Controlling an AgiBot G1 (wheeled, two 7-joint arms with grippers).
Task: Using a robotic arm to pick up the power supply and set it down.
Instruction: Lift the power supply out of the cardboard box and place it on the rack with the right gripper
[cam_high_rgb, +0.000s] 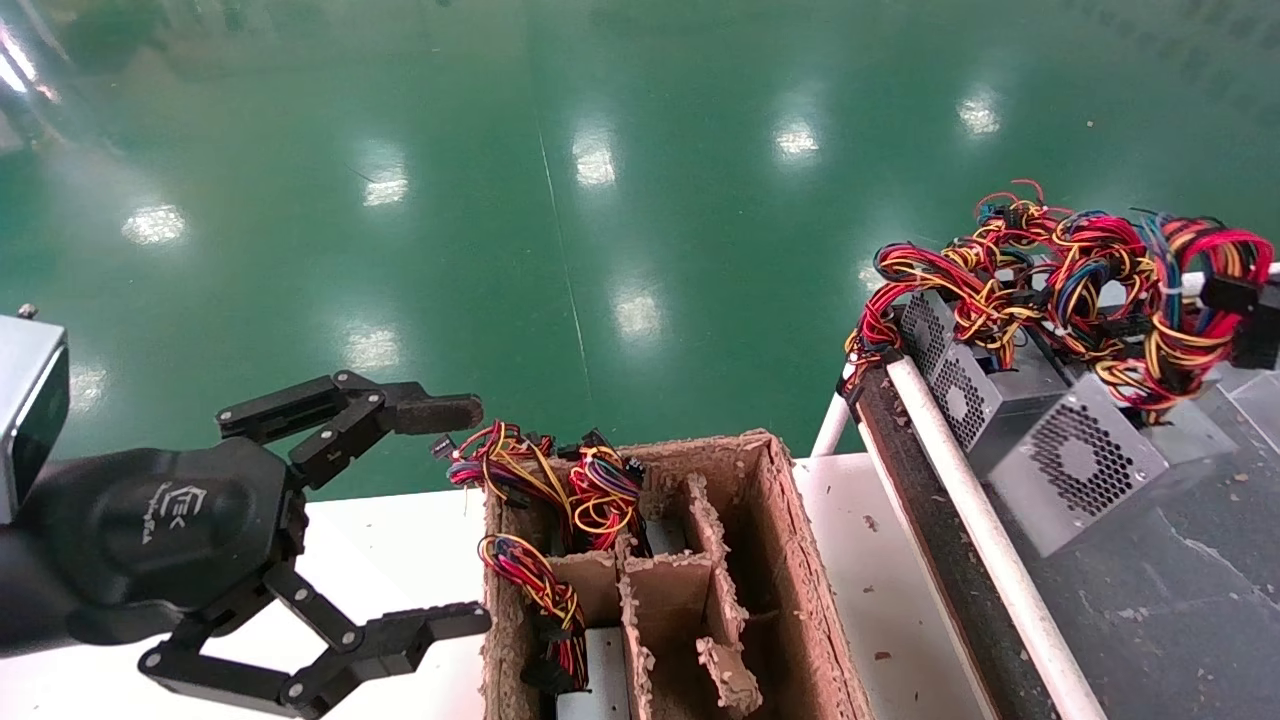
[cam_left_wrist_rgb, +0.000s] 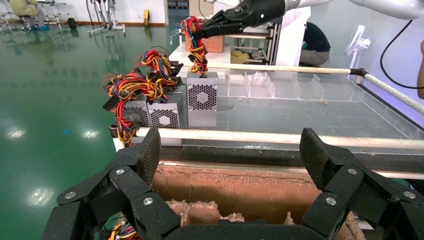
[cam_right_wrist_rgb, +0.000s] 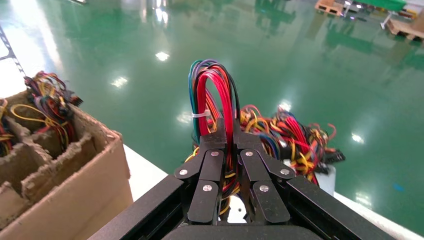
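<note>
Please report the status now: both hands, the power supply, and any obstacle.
Left hand open, hovering beside the cardboard crate. Right hand shut on the wire bundle of the power supply at the conveyor edge. No obstacle seen.

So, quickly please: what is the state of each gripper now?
Left gripper: open, holding nothing, beside the cardboard crate.
Right gripper: closed on the wire bundle of a power supply.

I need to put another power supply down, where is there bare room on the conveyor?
Bare grey belt lies beyond the three power supplies, toward the clear trays. It is crowded by the near rail, where the right claw grips the wire bundle.
</note>
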